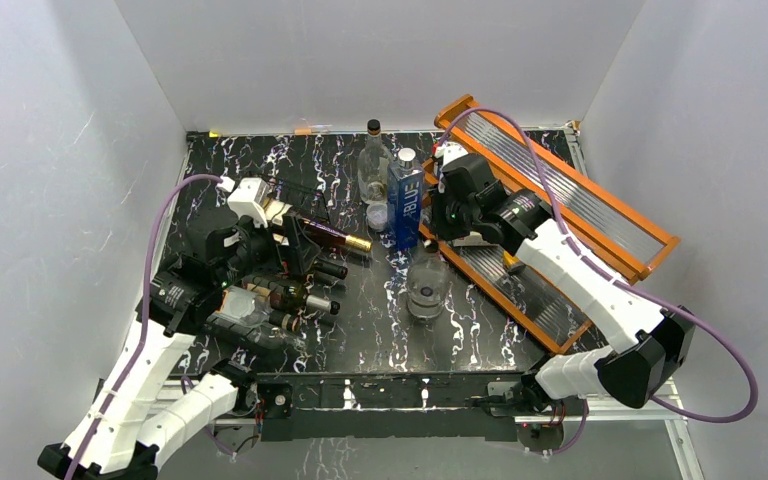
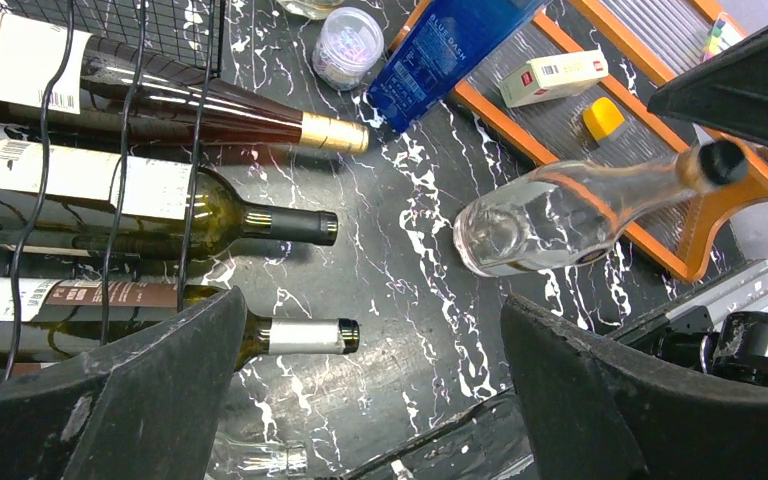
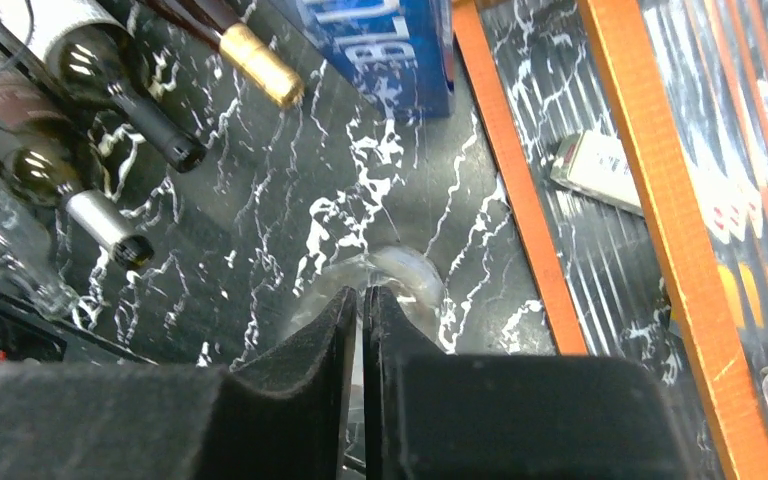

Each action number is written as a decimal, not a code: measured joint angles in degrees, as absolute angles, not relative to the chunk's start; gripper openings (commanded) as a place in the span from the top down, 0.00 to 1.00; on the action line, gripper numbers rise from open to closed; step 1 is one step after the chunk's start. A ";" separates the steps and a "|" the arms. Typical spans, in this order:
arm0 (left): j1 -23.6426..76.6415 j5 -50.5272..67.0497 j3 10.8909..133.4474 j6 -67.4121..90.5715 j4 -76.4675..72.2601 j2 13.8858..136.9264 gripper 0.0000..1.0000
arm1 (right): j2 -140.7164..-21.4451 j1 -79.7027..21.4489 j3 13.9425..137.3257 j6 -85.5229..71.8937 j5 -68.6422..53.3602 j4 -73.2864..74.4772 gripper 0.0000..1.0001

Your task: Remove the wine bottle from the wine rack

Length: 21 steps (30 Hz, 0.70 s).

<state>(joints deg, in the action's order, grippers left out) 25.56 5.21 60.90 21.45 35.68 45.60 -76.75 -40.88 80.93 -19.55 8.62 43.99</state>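
The black wire wine rack (image 1: 295, 195) stands at the left and holds several dark wine bottles lying with their necks to the right. In the left wrist view the rack wires (image 2: 165, 30) cross a gold-foil bottle (image 2: 330, 132), a black-capped bottle (image 2: 290, 225) and a silver-foil bottle (image 2: 305, 335). My left gripper (image 1: 295, 250) hovers over the necks, open wide and empty (image 2: 370, 310), with the silver-foil neck by its left finger. My right gripper (image 1: 443, 212) is shut and empty (image 3: 363, 295) above a clear glass bottle (image 3: 410, 275).
A clear bottle (image 1: 427, 285) stands mid-table; it also shows in the left wrist view (image 2: 560, 210). A blue bottle (image 1: 405, 205), a small jar (image 1: 377, 215) and a tall clear bottle (image 1: 373, 160) stand behind it. The orange-framed tiered shelf (image 1: 560, 200) lies at the right.
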 measured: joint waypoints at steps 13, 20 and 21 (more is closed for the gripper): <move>25.56 6.48 60.58 21.67 34.33 48.01 0.02 | -72.66 -40.84 84.53 -17.08 6.72 50.94 0.10; 25.56 7.77 60.60 23.20 33.06 48.97 0.02 | -72.16 -47.90 82.48 -15.05 7.64 49.47 0.21; 25.56 7.81 60.60 23.62 33.06 48.93 0.02 | -73.76 -50.72 81.78 -15.27 10.13 49.56 0.30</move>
